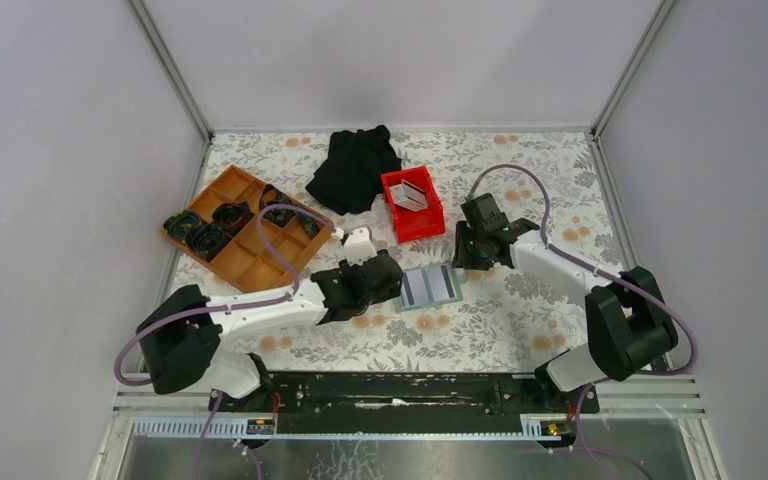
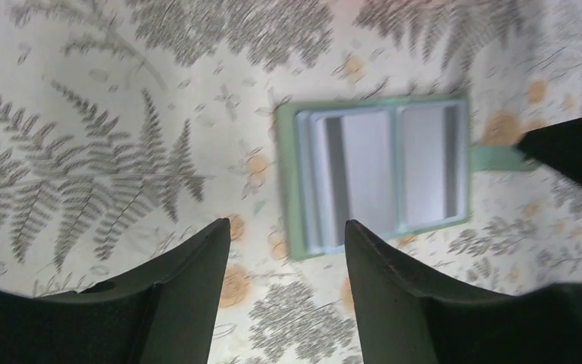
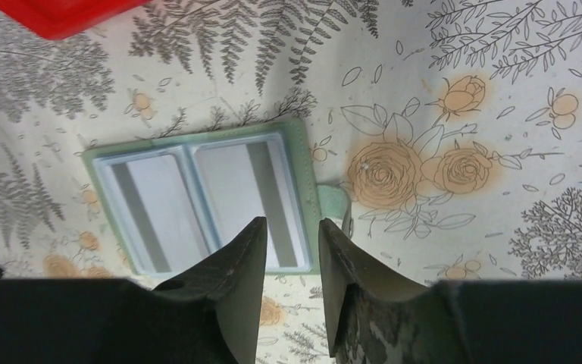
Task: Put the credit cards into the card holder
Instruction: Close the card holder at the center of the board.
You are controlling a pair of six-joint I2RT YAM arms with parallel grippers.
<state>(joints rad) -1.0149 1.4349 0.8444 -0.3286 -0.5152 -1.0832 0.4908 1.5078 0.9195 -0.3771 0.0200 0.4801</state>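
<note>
Since the card holder (image 1: 430, 287) lies opened flat on the table (image 1: 520, 320) between the arms, I'd call this the handle-the-holder step. Left gripper (image 2: 286, 227) and right gripper (image 3: 291, 224) hover just over it, jaws apart, nothing held. Credit cards (image 1: 412, 194) sit in the red bin (image 1: 422, 232) just behind. Next move needs an edge pinch on the card holder itself.
</note>
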